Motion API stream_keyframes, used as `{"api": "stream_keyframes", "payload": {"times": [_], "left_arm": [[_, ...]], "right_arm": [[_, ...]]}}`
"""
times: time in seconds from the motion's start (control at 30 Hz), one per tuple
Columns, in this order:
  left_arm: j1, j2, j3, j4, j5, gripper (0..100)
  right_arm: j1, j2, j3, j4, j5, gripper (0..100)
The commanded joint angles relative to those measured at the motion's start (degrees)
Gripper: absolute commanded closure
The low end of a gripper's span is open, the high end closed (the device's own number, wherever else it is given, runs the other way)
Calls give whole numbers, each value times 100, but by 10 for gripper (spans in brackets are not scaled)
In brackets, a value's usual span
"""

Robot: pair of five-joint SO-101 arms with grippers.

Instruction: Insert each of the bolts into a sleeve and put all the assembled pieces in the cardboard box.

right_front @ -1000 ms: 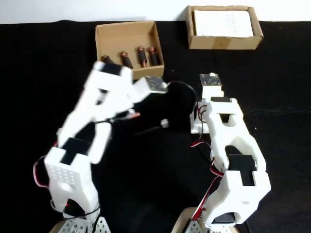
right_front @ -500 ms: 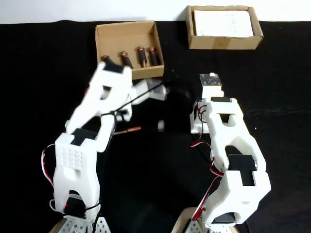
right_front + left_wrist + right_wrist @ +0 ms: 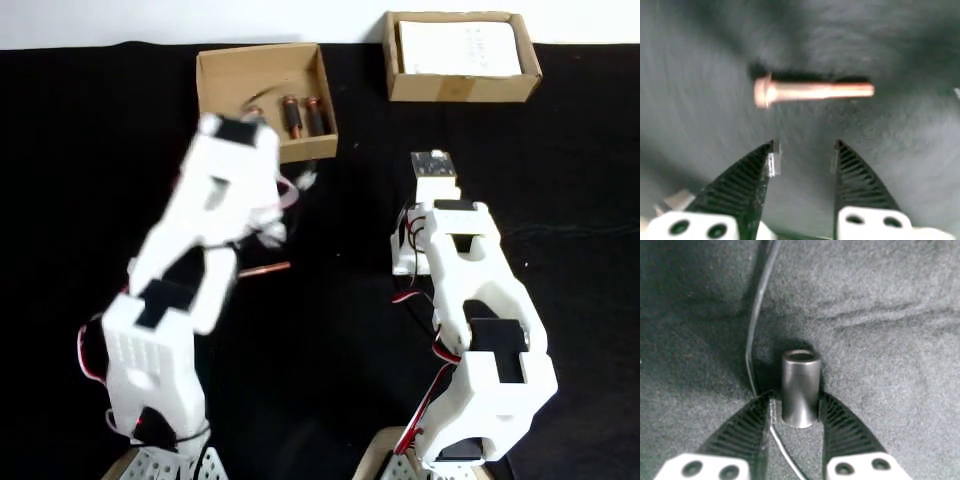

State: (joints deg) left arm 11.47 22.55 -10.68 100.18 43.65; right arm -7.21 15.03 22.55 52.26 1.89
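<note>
A copper bolt [image 3: 265, 268] [image 3: 810, 91] lies flat on the black cloth, just in front of my left gripper [image 3: 802, 155]. That gripper is open and holds nothing. A dark grey sleeve [image 3: 800, 387] stands upright on the cloth, with my right gripper [image 3: 796, 405] shut on its lower half. In the high view the right arm [image 3: 470, 290] covers the sleeve. The cardboard box [image 3: 212, 100] at the back left holds several assembled pieces [image 3: 292, 116]. The left arm [image 3: 215, 215] hides the box's near edge.
A second cardboard box [image 3: 530, 82] with a white sheet stands at the back right. A thin cable [image 3: 760, 315] runs across the cloth beside the sleeve. The cloth between the two arms is open floor.
The left arm has drawn its gripper back from the middle of the table toward the bolt. The bolt lies lower on the cloth than a second ago. The right arm has not moved.
</note>
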Motion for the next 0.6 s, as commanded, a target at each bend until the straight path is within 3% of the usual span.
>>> {"api": "stream_keyframes", "payload": {"times": [0.0,0.07,0.27,0.57], "left_arm": [[180,-382,303,-299,3182,822],[163,-382,391,-536,3578,822],[84,-374,470,-1231,3481,822],[-558,-374,1209,-1873,3859,822]], "right_arm": [[57,-84,-13,-251,-26,948],[57,-84,-13,-251,-26,948],[57,-84,-13,-251,-26,948],[57,-84,-13,-251,-26,948]]}}
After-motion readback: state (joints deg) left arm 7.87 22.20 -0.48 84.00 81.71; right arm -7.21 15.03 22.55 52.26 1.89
